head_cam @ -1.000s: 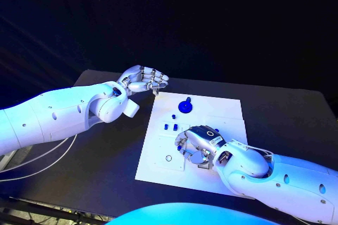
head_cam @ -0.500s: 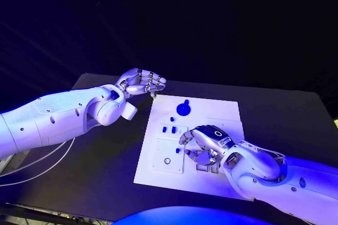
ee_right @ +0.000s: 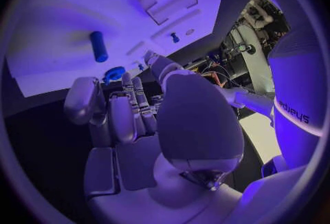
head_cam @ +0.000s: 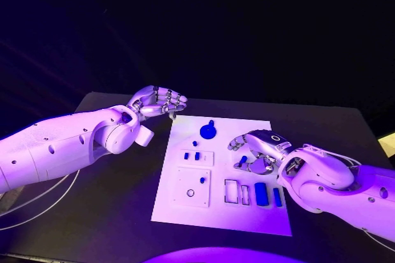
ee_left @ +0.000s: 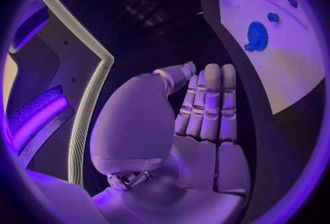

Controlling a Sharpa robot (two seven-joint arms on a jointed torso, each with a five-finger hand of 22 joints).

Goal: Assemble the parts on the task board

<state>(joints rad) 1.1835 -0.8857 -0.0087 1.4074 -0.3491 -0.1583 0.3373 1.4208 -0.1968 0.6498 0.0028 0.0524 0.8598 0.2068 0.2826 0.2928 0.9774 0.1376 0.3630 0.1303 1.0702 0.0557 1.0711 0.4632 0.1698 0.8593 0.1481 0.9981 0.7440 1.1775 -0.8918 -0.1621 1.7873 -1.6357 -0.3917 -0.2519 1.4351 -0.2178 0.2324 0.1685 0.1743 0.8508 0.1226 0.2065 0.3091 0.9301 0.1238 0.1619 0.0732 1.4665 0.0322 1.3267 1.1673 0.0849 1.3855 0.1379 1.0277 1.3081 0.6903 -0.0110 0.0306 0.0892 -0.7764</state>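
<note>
Right hand [head_cam: 257, 153] grip contents unclear

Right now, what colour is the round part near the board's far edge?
Blue, clearest in the head view: round part on the white task board.

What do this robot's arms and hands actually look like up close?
Both arms are smooth white shells with rounded, bulging joints and small dark dots along them. The left hand and right hand are silver metal, built of segmented fingers much like a person's. Thin pale cables hang under the left arm.
</note>
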